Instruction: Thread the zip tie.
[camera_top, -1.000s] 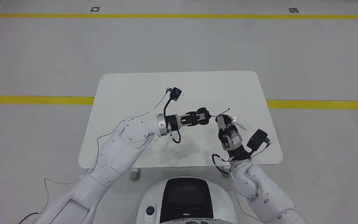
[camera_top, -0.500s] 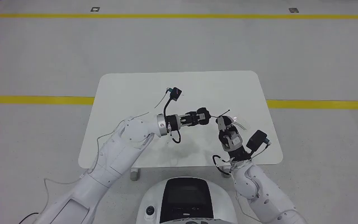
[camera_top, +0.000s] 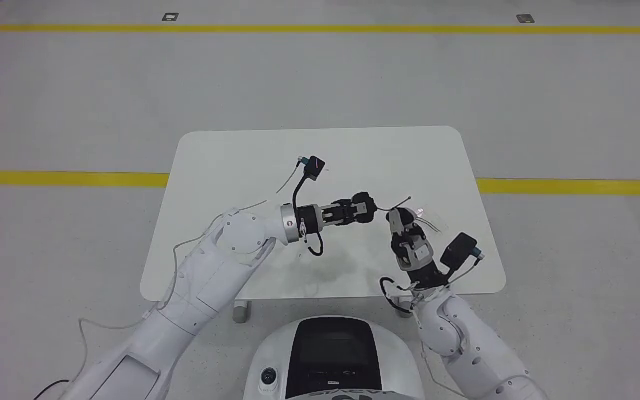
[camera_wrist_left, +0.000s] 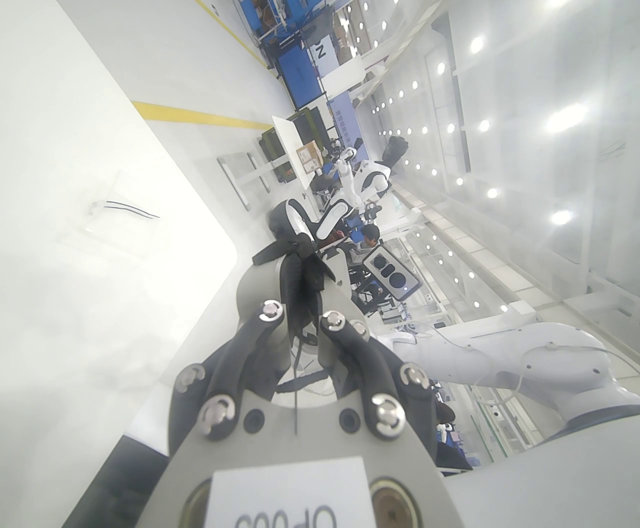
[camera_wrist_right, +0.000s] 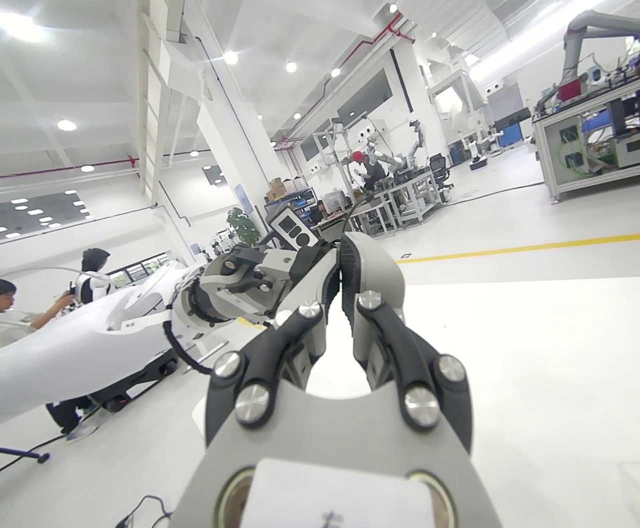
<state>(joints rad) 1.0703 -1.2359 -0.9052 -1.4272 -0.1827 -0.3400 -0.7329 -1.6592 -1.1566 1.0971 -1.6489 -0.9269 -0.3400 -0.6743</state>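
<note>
Left hand (camera_wrist_left: 301, 260) pinched on thin zip tie (camera_wrist_left: 296, 400); right hand (camera_wrist_right: 341, 250) closed, any tie within hidden.

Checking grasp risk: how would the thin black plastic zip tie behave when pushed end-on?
Probably floppy: the thin black plastic zip tie is a hair-thin strand in the shut jaws of the left gripper, so it would likely bow, not drive straight. Likely very light, and narrow enough to slip.

Top view high overhead, looking straight down on white rounded-corner desk (camera_top: 230, 170), left wrist view close behind own jaws, facing along desk edge into hall, right wrist view equally close, facing left gripper (camera_wrist_right: 314, 260), desk shared by all
</note>
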